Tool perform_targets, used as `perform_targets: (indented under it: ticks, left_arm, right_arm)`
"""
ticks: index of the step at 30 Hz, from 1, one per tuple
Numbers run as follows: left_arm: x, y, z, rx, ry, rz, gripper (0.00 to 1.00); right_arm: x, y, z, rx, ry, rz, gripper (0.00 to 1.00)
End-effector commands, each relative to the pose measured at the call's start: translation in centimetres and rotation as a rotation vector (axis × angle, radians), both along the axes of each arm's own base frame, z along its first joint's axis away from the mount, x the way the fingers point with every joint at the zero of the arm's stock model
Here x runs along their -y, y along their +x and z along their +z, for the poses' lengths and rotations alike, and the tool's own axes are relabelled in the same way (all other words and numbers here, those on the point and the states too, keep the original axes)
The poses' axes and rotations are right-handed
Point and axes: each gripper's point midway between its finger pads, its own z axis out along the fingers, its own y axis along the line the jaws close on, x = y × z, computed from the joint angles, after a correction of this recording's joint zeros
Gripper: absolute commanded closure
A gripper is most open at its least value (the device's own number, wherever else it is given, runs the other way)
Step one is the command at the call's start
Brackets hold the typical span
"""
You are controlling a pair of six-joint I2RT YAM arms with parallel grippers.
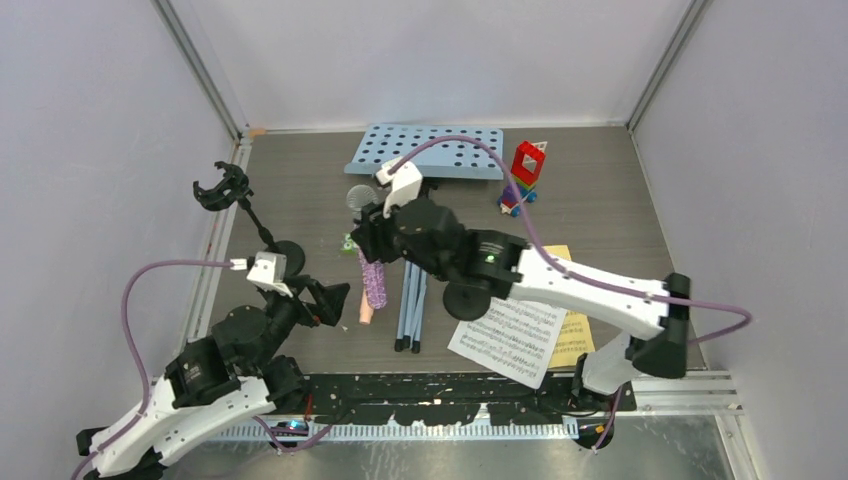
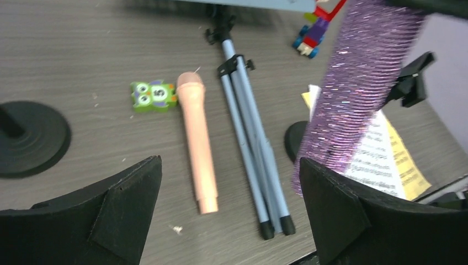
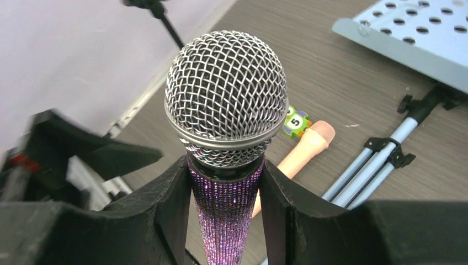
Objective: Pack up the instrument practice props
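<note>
One readable mark is all we find: a "5" on the small green block [image 3: 297, 122], plain in the right wrist view and also readable in the left wrist one. We see staves printed on the white score sheet [image 1: 510, 335], too small to read, with a yellow sheet [image 1: 577, 335] partly under it. The right gripper [image 3: 223, 182] is clamped around the sparkling purple glitter microphone [image 3: 226, 99], its silver mesh head toward the wrist camera. The left wrist view shows the left gripper [image 2: 227, 163] with jaws spread wide and nothing between them. On the grey wood-grain table [image 1: 300, 200] the smooth peach microphone [image 2: 198, 149] lies beside the folded pale-blue tripod legs [image 2: 251, 154]. The perforated pale-blue music rack [image 1: 430, 150] lies at the far edge.
</note>
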Motion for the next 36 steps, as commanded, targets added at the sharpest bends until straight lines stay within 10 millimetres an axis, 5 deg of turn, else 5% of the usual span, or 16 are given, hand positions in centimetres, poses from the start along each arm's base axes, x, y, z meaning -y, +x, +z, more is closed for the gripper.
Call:
perform_targets:
  ticks: [1,8,16,20,26,36]
  left_arm:
    - [-2.8,0.1,0.3,-0.042,0.029,0.117,0.05]
    - [-4.8,-0.7,1.7,-0.064,0.155,0.122,0.02]
    - [-4.2,-0.8,1.8,-0.079,0.279,0.068,0.0]
    - [-4.1,-0.7,1.2,-0.092,0.305,0.065,0.0]
    - [-6.6,-0.9,2.0,-0.056,0.243,0.153,0.0]
    - [-7.3,-1.4,2.1,-0.035,0.201,0.152,0.0]
  right_arm:
    - [-2.0,3.9,-0.3,-0.004,0.095,-0.201,1.0]
    - [-3.5,8.6,-9.3,-0.183,-0.004,-0.319,0.99]
    - [-1.1,13.4,-17.0,-0.349,-0.048,-0.478,1.0]
    - [-0.5,14.0,-19.8,-0.413,-0.07,-0.524,0.99]
    - [-0.9,13.6,-23.0,-0.481,-0.082,-0.536,0.99]
    - [1.0,12.9,-27.6,-0.512,-0.174,-0.601,0.85]
